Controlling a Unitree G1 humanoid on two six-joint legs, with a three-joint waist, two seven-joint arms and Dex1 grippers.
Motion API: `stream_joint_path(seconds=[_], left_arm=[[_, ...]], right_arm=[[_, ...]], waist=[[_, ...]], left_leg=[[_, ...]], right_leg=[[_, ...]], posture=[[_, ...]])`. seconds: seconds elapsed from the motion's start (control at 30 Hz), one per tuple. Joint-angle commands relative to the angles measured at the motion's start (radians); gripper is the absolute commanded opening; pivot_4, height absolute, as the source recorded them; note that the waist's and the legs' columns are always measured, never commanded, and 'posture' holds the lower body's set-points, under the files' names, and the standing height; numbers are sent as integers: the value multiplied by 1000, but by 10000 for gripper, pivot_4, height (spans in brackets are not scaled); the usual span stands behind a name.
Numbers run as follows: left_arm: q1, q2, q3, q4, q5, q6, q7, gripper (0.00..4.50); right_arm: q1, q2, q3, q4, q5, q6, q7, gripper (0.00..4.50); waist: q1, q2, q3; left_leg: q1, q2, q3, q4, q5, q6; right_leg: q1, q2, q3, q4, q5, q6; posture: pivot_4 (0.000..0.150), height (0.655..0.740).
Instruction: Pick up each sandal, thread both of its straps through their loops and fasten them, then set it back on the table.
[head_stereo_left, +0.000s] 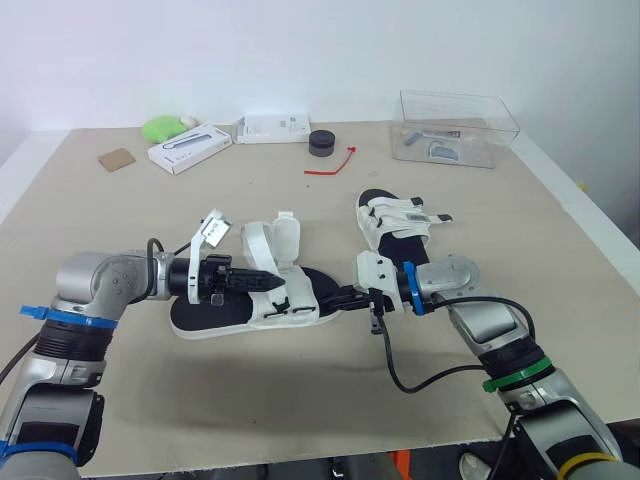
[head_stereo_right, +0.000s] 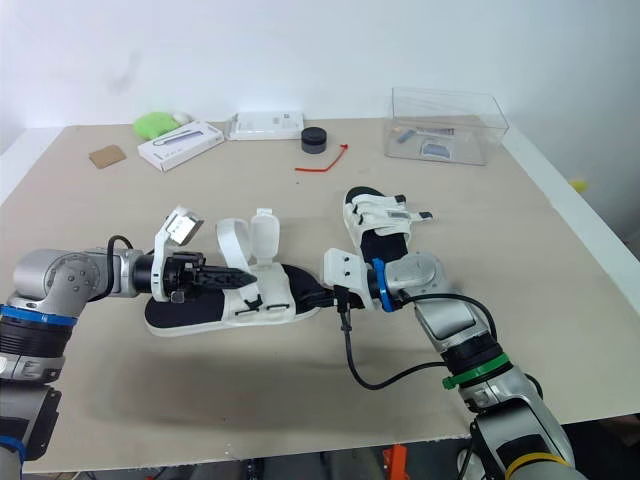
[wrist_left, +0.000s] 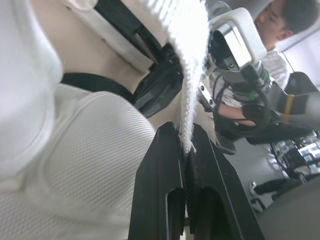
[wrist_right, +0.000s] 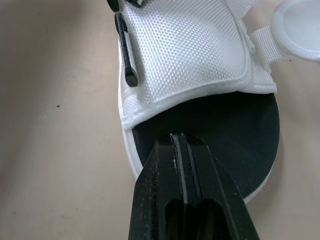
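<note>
The nearer white mesh-fabric sandal (head_stereo_left: 295, 310) is lined with a black footbed (wrist_right: 240, 140). Its ribbed white woven strap (wrist_left: 192, 60) is held by the black left tool (wrist_left: 186, 137). The flat tabletop (head_stereo_left: 120, 220) is coloured plain beige.

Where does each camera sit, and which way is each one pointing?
Head eyes: on the head, facing forward and down over the table, both arms reaching to the near sandal.
Left wrist: along the left gripper, shut on a white strap; a person beyond.
Right wrist: along the right gripper, shut, above the near sandal's black footbed.
Shared: every view shows the near sandal.
</note>
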Motion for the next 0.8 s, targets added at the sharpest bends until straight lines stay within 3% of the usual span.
stream_joint_path(seconds=[0.03, 0.8], left_arm=[[-37, 17, 17, 8, -4, 17, -35, 932], [-43, 41, -26, 14, 70, 2, -124, 932]], right_arm=[[-1, -7, -22, -44, 7, -1, -1, 0], [-32, 24, -14, 27, -40, -103, -19, 0]], waist=[[0, 0, 0], [0, 0, 0]], left_leg=[[0, 0, 0, 0, 0, 0], [0, 0, 0, 0, 0, 0]], right_leg=[[0, 0, 0, 0, 0, 0], [0, 0, 0, 0, 0, 0]], posture=[[1500, 7400], [1500, 7400]])
